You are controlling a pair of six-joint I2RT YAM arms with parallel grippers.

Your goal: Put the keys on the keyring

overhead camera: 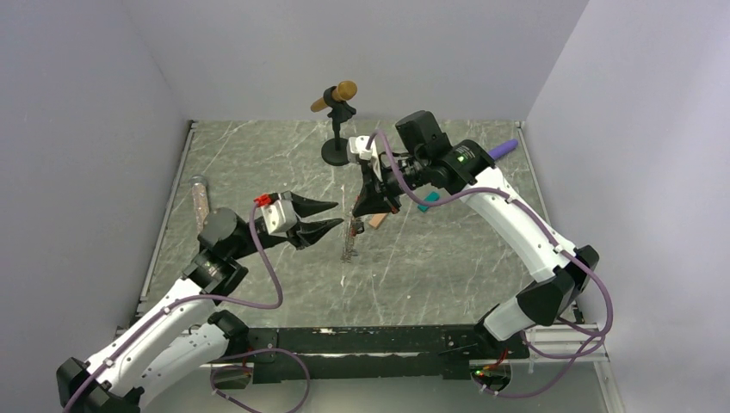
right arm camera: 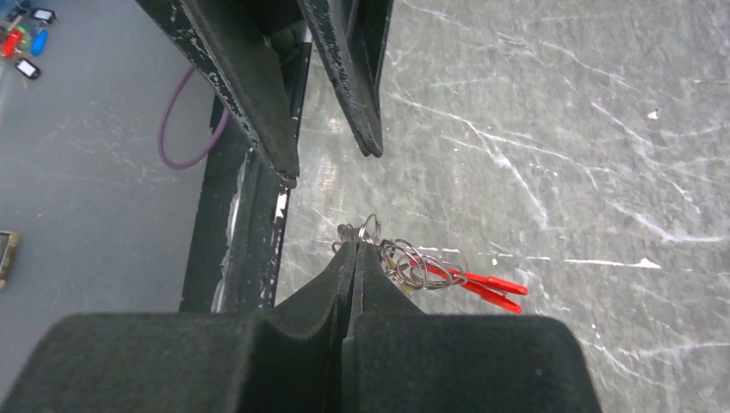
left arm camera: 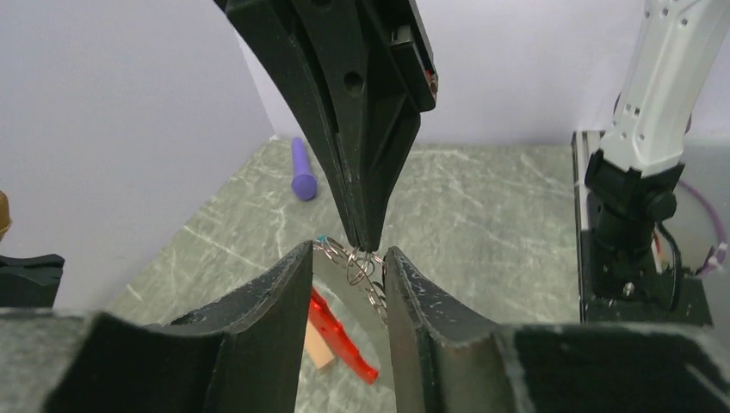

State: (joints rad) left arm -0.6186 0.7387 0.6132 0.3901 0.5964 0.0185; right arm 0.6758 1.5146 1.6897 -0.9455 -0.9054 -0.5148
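My right gripper (right arm camera: 357,247) is shut on the silvery rings (right arm camera: 413,267) of the keyring and holds it above the table. The red clip (right arm camera: 491,288) hangs from the rings. In the top view the right gripper (overhead camera: 361,213) points down, with the chain (overhead camera: 349,243) dangling below it. My left gripper (left arm camera: 349,254) is open, its fingers still short of the rings (left arm camera: 360,268) just under the right gripper's tip, with the red clip (left arm camera: 340,335) lower down. It also shows in the top view (overhead camera: 338,215). No key shows clearly.
A tan block (overhead camera: 379,221) and a teal block (overhead camera: 428,204) lie by the right gripper. A purple piece (overhead camera: 505,148) lies at the back right. A black stand (overhead camera: 336,129) is at the back, a tube (overhead camera: 200,200) at left. Tiny coloured things (right arm camera: 26,39) lie off the table.
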